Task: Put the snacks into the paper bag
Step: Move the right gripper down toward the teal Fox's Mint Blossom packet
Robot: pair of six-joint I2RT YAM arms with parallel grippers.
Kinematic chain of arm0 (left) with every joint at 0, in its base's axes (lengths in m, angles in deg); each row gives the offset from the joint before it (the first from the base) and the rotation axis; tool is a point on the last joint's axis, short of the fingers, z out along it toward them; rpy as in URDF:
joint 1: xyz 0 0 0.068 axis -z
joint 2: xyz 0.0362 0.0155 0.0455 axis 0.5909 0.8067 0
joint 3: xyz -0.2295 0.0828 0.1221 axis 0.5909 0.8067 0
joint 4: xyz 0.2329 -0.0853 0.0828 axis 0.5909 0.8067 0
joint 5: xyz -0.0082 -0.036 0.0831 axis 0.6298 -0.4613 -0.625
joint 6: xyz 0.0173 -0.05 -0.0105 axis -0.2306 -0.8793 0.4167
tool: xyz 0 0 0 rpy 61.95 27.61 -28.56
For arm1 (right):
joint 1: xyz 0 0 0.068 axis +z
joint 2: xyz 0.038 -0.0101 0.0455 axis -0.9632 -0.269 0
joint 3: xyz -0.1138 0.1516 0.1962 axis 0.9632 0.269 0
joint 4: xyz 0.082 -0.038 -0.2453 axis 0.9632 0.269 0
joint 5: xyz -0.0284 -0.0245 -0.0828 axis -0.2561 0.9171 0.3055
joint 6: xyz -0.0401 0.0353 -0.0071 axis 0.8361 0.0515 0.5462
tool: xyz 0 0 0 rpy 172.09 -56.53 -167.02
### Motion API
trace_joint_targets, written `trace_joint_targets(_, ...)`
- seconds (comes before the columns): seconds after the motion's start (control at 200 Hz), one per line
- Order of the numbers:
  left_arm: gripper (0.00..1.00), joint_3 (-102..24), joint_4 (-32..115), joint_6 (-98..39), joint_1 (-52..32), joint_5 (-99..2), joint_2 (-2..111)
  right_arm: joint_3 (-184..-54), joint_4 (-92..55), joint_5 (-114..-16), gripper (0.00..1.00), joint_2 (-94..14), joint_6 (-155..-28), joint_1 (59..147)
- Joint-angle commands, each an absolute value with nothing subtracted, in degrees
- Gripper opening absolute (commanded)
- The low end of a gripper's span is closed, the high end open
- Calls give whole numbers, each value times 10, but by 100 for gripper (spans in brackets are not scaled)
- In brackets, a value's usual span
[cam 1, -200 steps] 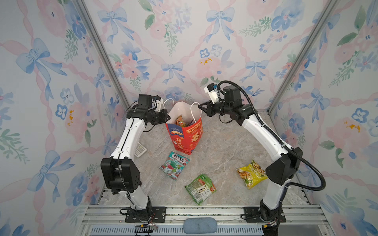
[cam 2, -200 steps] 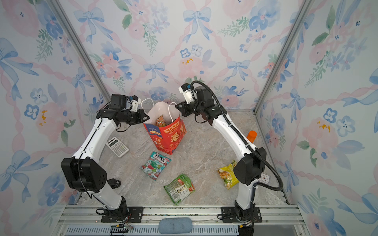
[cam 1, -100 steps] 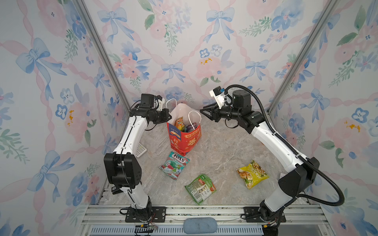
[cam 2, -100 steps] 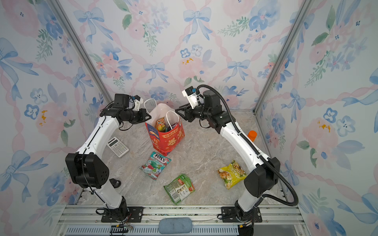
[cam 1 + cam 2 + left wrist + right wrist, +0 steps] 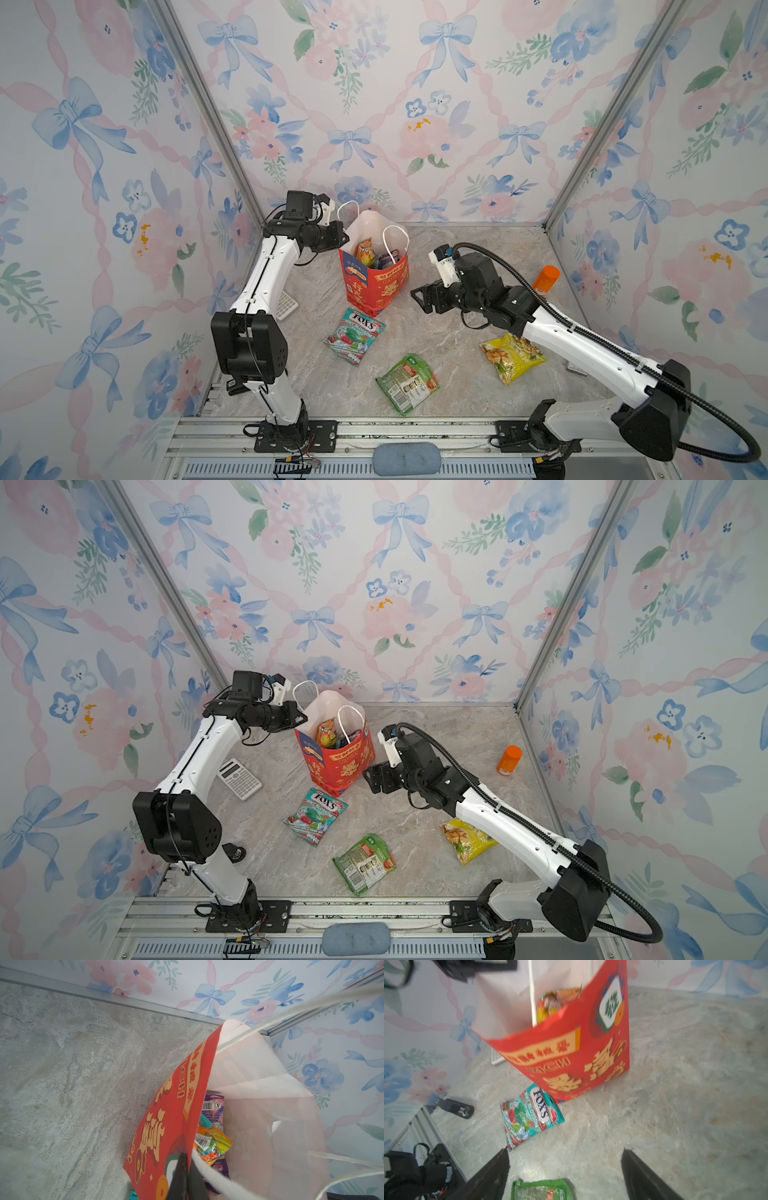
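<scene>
Fingers [image 5: 179, 1178] of the left gripper [image 5: 341, 240] pinch the rim of the paper bag [image 5: 376, 286], that arm arching from the front rail [image 5: 415, 430]; the right gripper [image 5: 422, 297], jaws wide and empty, hangs high beside the bag on an outstretched arm. Floral wallpaper [image 5: 374, 104] encloses the marble-look counter [image 5: 465, 399]. Upright near the back edge, long axis vertical and mouth up, the bag holds several snacks [image 5: 365, 254]; a teal packet [image 5: 354, 336], a green packet [image 5: 407, 383] and a yellow packet [image 5: 511, 357] lie flat toward the front edge.
</scene>
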State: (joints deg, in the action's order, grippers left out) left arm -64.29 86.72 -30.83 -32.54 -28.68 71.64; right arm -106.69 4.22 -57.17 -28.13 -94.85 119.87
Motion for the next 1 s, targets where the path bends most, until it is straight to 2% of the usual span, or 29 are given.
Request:
trace_joint_targets(0.0,0,-635,852,-293,-324,-272,696,-1027,29,-529,89,-301,-1058,1245)
trace_joint_targets(0.2,0,-630,852,-290,-326,-264,687,-1034,-9,-534,90,-392,-1139,1284)
trace_joint_targets(0.495,0,-620,852,-284,-330,-260,674,-1079,-72,-630,73,-525,-1206,1289)
trace_joint_targets(0.81,0,-616,852,-282,-330,-250,670,-1064,-188,-668,61,-590,-1323,1297)
trace_joint_targets(0.995,0,-614,852,-280,-331,-249,664,-1069,-189,-659,60,-602,-1350,1297)
